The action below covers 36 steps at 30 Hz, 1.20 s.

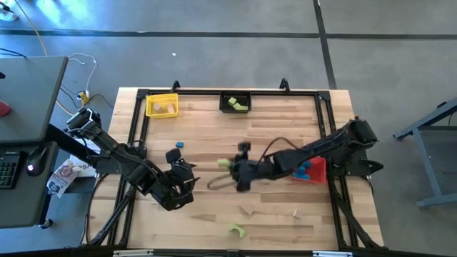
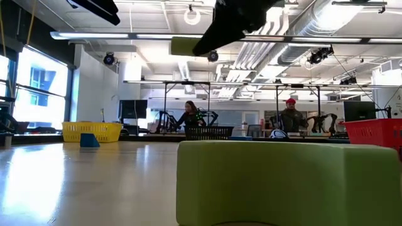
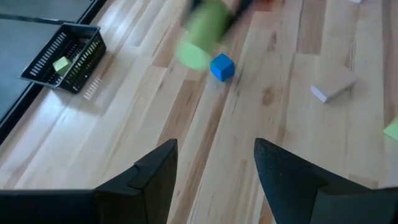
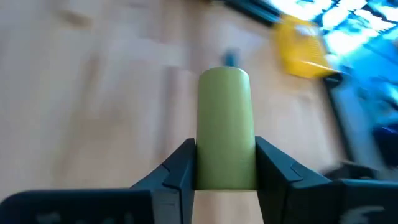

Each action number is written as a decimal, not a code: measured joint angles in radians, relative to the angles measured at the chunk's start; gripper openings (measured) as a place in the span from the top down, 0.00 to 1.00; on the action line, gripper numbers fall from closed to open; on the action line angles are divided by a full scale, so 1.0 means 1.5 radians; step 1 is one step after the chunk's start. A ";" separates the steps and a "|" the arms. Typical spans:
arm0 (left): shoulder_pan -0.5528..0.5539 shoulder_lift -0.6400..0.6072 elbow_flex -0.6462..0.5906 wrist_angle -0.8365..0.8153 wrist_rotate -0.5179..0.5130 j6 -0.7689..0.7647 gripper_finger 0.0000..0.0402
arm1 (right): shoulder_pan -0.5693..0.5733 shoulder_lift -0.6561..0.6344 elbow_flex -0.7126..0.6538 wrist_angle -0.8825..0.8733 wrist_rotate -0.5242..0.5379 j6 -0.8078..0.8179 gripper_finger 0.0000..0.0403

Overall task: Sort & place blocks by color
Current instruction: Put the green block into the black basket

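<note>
Right gripper (image 4: 225, 163), at the middle of the table (image 1: 214, 214) in the high view, is clamped on a light green cylinder (image 4: 224, 127). In the right wrist view the cylinder lies lengthwise between the two dark fingers (image 4: 177, 168), which press its two flanks. Its rounded end projects well beyond the fingertips, and its near end sits back between them. In the high view the same cylinder (image 1: 224, 163) shows as a pale green spot at the tip of the right arm, pointing toward the left arm. The low view shows it raised above the tabletop, held high under the dark arm.

Left gripper (image 3: 216, 163) hangs over the left half of the table with its fingers apart and nothing between them. Through that gap only bare wood shows.

A blue cube (image 3: 222, 66) rests on the table just beside the raised cylinder in the left wrist view. A tan block (image 3: 333, 87) lies well apart from it. A green arch block (image 1: 236, 230) lies near the front edge, close before the low camera.

Bins: the yellow bin (image 1: 162, 106) at the back left holds tan pieces. The black bin (image 1: 235, 103) at the back centre holds green pieces. The red bin (image 1: 312, 170) stands at the right, partly under the right arm, with blue pieces inside.
</note>
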 joint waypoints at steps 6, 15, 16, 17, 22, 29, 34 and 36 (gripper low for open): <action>0.018 0.000 0.000 -0.001 0.000 0.000 0.50 | -0.080 -0.024 0.000 -0.016 0.011 -0.053 0.76; 0.025 0.000 0.000 -0.005 -0.001 0.042 0.50 | -0.277 -0.026 0.000 -0.019 -0.103 -0.044 0.76; 0.025 0.000 0.000 -0.005 -0.001 0.042 0.50 | -0.299 -0.026 0.000 -0.019 -0.119 -0.038 0.76; 0.025 0.000 0.000 -0.005 -0.002 0.042 0.50 | -0.322 -0.026 0.000 -0.019 -0.135 -0.029 0.76; 0.025 0.000 0.000 -0.005 -0.002 0.042 0.50 | -0.417 -0.014 0.000 -0.013 -0.227 0.011 0.76; 0.025 0.000 0.000 -0.002 0.000 0.041 0.50 | -0.487 0.038 0.000 0.001 -0.261 0.045 0.76; 0.025 0.000 0.000 -0.002 0.000 0.040 0.50 | -0.521 0.076 0.000 0.038 -0.287 0.073 0.76; 0.025 0.000 0.000 -0.002 0.000 0.040 0.50 | -0.533 0.089 0.000 0.057 -0.294 0.087 0.76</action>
